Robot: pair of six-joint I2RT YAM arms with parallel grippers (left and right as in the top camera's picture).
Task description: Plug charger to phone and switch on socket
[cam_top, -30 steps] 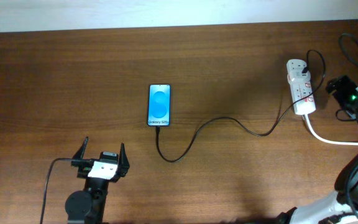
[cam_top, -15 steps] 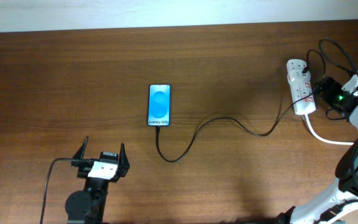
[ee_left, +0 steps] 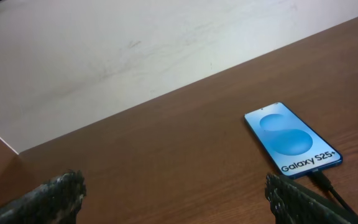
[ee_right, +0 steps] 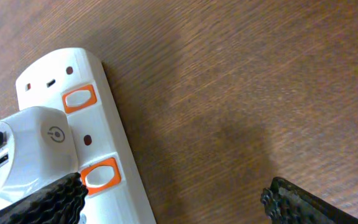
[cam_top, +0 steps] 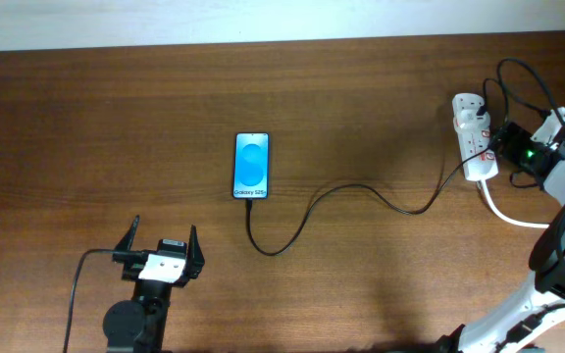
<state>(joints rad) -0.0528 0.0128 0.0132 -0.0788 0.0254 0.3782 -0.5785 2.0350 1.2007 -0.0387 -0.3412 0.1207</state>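
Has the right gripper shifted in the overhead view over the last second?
Yes. The right gripper has moved left towards the socket, which has stayed put. The gripper is now right beside the socket's right edge.

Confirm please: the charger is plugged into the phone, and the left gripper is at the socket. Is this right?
Not quite. The charger is plugged into the phone, but the right gripper is at the socket; the overhead view shows it.
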